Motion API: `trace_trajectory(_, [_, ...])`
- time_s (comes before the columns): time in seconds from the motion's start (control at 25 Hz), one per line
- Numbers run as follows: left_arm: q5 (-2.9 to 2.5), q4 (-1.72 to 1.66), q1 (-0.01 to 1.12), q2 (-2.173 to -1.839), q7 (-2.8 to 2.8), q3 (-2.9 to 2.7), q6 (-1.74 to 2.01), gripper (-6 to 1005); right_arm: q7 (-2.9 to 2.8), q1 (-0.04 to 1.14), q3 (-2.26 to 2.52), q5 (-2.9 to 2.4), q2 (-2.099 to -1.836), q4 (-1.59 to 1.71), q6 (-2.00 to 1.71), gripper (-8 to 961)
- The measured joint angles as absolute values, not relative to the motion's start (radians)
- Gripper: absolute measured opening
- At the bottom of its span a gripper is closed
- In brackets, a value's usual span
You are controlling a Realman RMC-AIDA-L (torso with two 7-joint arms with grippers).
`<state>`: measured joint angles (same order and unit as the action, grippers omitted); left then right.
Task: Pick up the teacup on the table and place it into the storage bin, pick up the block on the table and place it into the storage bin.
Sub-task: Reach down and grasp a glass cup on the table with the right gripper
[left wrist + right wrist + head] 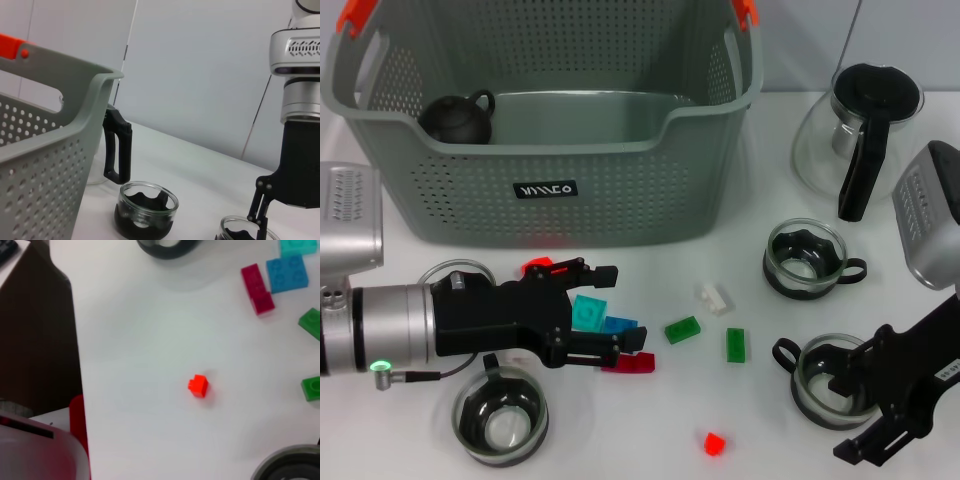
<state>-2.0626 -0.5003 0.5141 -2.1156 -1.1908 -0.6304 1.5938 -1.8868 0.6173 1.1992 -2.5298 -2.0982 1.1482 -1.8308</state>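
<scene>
Left tool [605,312] hovers spread over the teal block [587,313]; lower squarely before pinching it. Right tool [865,400], spread, rests at a glass teacup [826,373].

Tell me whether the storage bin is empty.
Not empty: a black teapot sits inside the storage bin, in its left corner.

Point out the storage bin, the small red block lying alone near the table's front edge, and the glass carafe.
storage bin [470,205], head view, perforated front wall.
small red block [715,444], head view, its top face.
glass carafe [817,148], head view, clear glass belly.
</scene>
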Motion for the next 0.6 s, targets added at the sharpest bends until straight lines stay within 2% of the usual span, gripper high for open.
trace_trajectory(0.48, [-2.063, -0.5, 0.514, -2.121, -1.171, -0.63, 1.589, 930, -1.914, 0.608, 1.283, -2.533, -2.098, 1.129, -1.768, 825])
trace_trajectory(0.6, [-2.063, -0.495, 0.512, -2.122, -1.164, -0.63, 1.588, 930, -1.915, 0.609, 1.296, -2.533, -2.098, 1.122, -1.757, 793])
